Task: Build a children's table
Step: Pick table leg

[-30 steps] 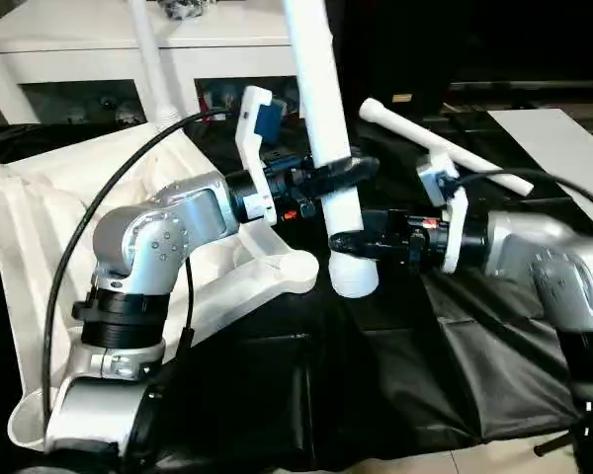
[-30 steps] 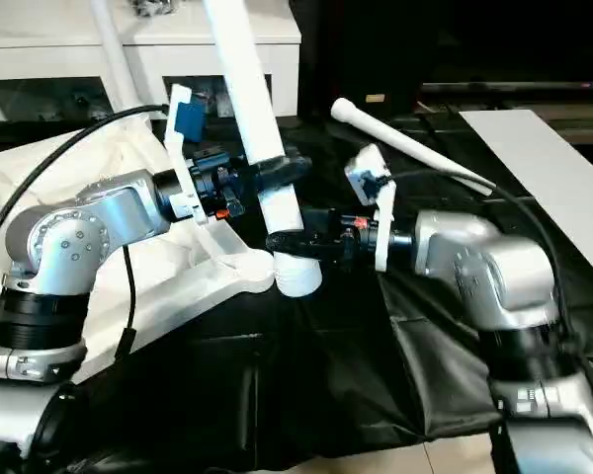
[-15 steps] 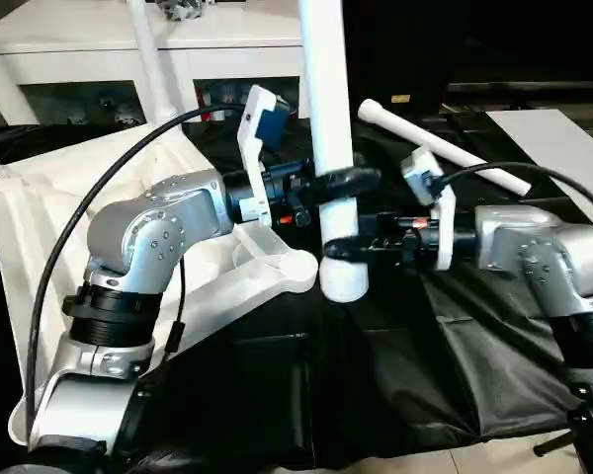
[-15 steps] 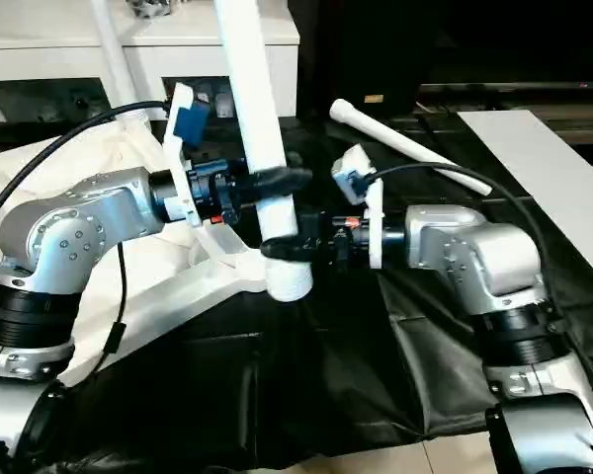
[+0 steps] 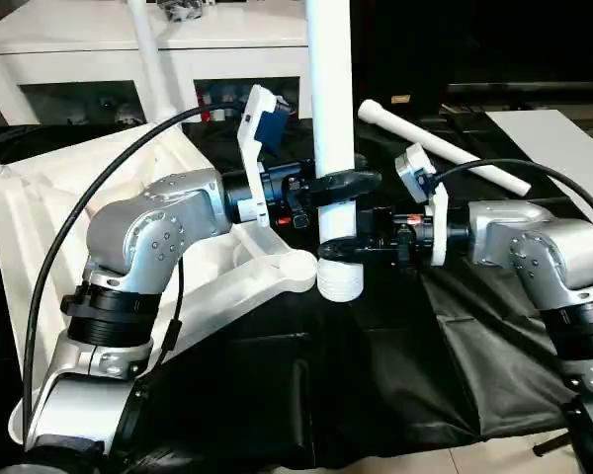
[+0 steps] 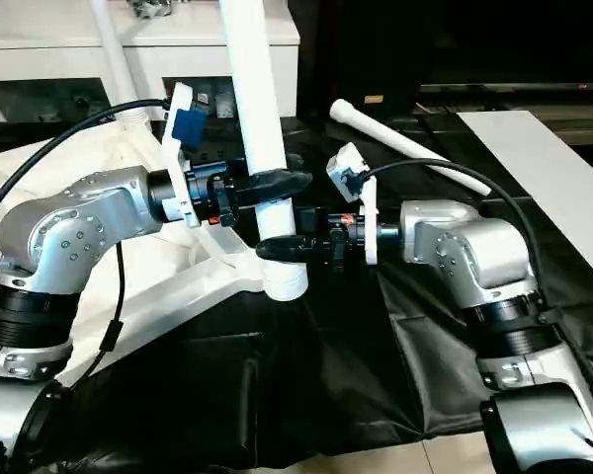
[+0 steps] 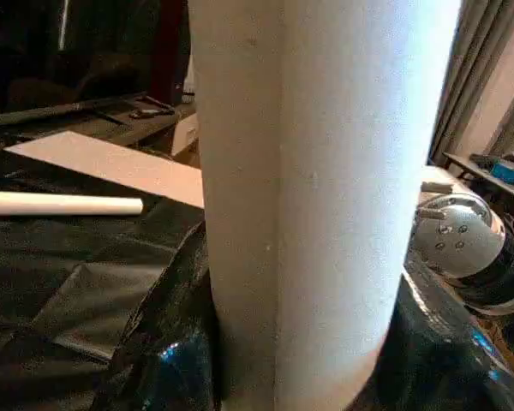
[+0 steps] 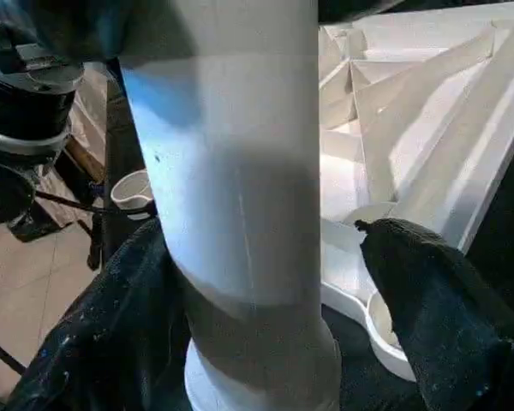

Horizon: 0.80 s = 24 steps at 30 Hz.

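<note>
Gripping the same upright leg (image 5: 331,118) from opposite sides, the left gripper (image 5: 344,182) clamps the white tube a little above the right gripper (image 5: 338,247), whose black fingers (image 8: 428,300) wrap it just above its wide threaded foot. Both claws are closed on the tube, and the left wrist view shows it wedged tight between the dark pads.

Below the leg's foot, slightly toward the robot's left, sits the round corner socket (image 5: 295,265) of the table top (image 5: 40,227), which lies upside down with its ribbed underside facing up on the black cloth (image 5: 376,375). The foot hangs just beside that socket and above the cloth, not yet seated in it.

Farther out, another leg (image 5: 150,59) stands upright at the far side of the top, apparently already fitted, and what looks like a further one shows at the top's left corner. A spare leg (image 5: 445,148) lies loose on the cloth beyond the right arm, to the right of the white cabinet (image 5: 99,49).

Judging from this, the build is partway: the held leg still needs lining up and pressing into its socket, and the loose one remains after it.
</note>
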Tool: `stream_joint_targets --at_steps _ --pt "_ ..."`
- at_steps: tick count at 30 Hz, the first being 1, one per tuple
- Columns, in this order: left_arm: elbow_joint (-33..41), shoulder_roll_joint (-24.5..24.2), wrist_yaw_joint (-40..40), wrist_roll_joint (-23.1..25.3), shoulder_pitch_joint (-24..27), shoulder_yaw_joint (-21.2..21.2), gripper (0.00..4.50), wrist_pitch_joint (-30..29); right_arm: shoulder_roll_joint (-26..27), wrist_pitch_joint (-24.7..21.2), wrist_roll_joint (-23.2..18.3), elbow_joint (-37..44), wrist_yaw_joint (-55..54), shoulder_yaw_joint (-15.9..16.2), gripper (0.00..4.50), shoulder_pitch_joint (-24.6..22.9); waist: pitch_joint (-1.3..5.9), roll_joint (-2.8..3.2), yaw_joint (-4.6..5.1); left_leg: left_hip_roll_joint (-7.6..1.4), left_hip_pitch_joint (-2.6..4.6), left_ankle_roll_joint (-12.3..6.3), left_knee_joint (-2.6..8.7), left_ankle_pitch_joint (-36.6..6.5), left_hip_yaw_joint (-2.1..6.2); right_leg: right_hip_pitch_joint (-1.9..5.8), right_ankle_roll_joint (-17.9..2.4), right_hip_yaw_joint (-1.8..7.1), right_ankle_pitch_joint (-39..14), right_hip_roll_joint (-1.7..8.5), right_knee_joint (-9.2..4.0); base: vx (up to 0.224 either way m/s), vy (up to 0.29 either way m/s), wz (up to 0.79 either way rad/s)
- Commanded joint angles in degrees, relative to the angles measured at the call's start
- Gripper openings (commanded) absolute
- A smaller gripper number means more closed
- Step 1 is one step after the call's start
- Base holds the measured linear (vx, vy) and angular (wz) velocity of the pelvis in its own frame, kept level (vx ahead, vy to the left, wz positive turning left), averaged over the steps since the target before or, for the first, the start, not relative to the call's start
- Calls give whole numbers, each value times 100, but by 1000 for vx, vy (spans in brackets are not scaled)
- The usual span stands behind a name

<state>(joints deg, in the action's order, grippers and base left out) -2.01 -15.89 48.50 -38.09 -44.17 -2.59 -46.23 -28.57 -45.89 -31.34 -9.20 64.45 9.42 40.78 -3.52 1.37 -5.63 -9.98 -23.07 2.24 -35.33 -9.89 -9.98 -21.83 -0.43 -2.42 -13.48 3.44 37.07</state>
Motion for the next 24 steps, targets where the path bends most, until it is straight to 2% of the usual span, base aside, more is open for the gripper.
stream_joint_targets --at_steps 1,15,16,23,24 --pt "167 85 257 -147 -113 -159 189 -27 32 98 103 -56 -64 -34 355 215 460 -56 -6 -282 147 -282 334 -326 90 285 -1542 231 367 440 -365 0 0 0" --pt "121 88 310 -97 -137 -138 189 9 71 43 15 -21 200 4 355 256 461 -64 -14 -284 152 -316 330 -327 88 278 -1548 231 363 440 -360 0 0 0" --pt "141 80 335 -96 -128 -144 189 -4 76 24 9 -28 211 -4 322 262 461 -60 -16 -282 153 -313 327 -328 87 275 -1545 232 360 439 -363 0 0 0" --pt "152 47 398 -72 -127 -173 189 -11 73 -23 9 -21 267 -7 276 266 463 -61 -16 -282 151 -299 329 -347 90 283 -1538 230 337 439 -363 0 0 0" --pt "141 33 412 -63 -131 -176 189 -3 58 -25 14 -3 286 7 261 259 463 -44 -17 -285 154 -299 330 -340 93 276 -1536 229 349 435 -360 0 0 0"
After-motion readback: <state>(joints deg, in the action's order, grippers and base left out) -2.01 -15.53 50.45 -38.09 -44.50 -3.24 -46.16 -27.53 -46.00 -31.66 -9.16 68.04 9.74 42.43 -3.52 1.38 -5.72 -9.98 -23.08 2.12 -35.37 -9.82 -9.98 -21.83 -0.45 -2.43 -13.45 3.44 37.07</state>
